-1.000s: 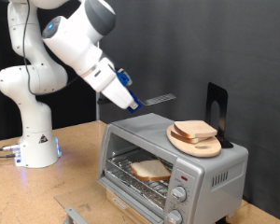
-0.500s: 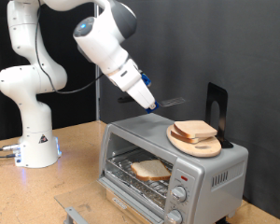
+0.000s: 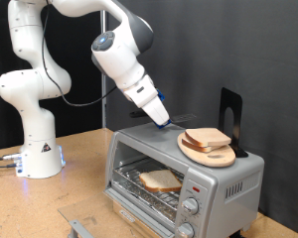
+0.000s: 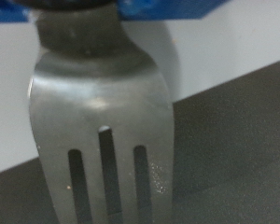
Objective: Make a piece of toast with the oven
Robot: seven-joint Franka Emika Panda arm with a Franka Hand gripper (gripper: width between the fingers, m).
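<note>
The silver-grey oven [image 3: 238,184] stands at the exterior view's lower right. One piece of toast [image 3: 161,179] lies on the wire rack inside it. More bread slices [image 3: 207,138] are stacked on a round wooden plate [image 3: 221,159] on the oven's top. My gripper [image 3: 164,119] hovers just above the oven's top, to the left of the plate. It is shut on a metal fork [image 3: 182,121] whose tines point toward the bread. The wrist view shows the fork [image 4: 101,140] close up, held by the blue fingers [image 4: 168,9].
A black stand [image 3: 229,109] rises behind the plate on the oven. The robot's white base [image 3: 35,149] stands on the wooden table [image 3: 84,164] at the exterior view's left. A grey metal part [image 3: 77,226], perhaps the lowered oven door, shows at the bottom edge.
The arm has swung to the exterior view's right and down, bringing the fork from above the oven's left corner to close beside the bread on the plate.
</note>
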